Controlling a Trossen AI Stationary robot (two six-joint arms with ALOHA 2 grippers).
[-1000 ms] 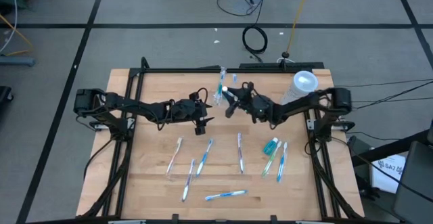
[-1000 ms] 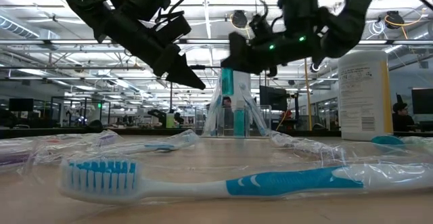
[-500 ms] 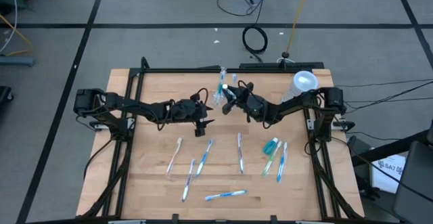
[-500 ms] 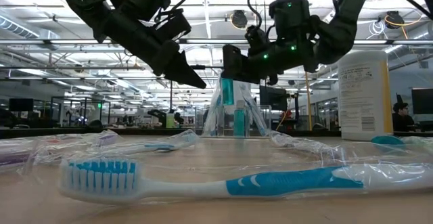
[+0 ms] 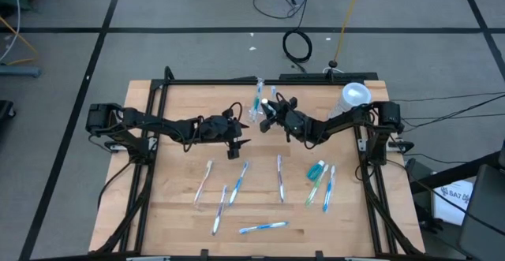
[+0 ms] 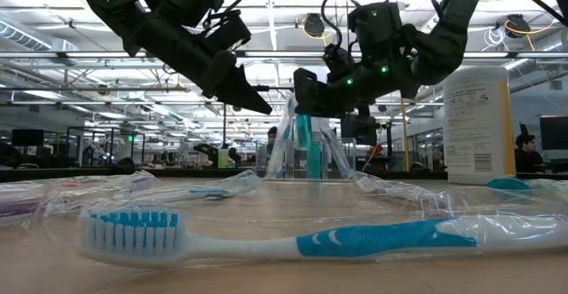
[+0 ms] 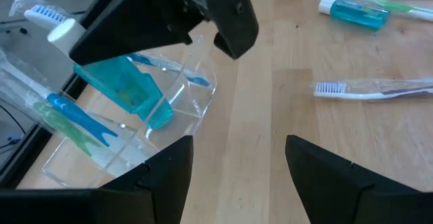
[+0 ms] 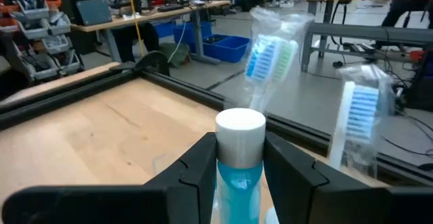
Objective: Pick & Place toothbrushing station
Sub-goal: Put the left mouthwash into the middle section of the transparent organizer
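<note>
The toothbrushing station (image 5: 256, 106) is a clear holder at the table's far middle, standing on its base (image 7: 101, 156) with wrapped toothbrushes (image 8: 269, 55) upright in it. My right gripper (image 5: 269, 117) hangs over it, shut on a teal tube (image 7: 128, 88) with a white cap (image 8: 240, 126). My left gripper (image 7: 237, 149) stands open just left of the holder and a little nearer, above the table, with nothing between its fingers; the low view shows its tip (image 6: 257, 107) beside the holder (image 6: 306, 152). My right gripper pinches the teal tube just below its white cap (image 8: 237, 173) between its two fingers (image 8: 196, 173). The fingers come about level from the table's right. The tube hangs tilted, its lower end (image 7: 159, 119) down inside the clear holder; whether it rests on the bottom I cannot tell.
A whitish cylinder (image 5: 354, 97) stands at the far right. Several wrapped toothbrushes (image 5: 279, 178) and a small teal bottle (image 5: 316, 169) lie on the near half of the table. One toothbrush (image 6: 266, 236) lies right before the low camera.
My right gripper has sunk toward the holder and turned a little, still shut on the teal tube. The tube has gone down with it, from above the holder into it.
</note>
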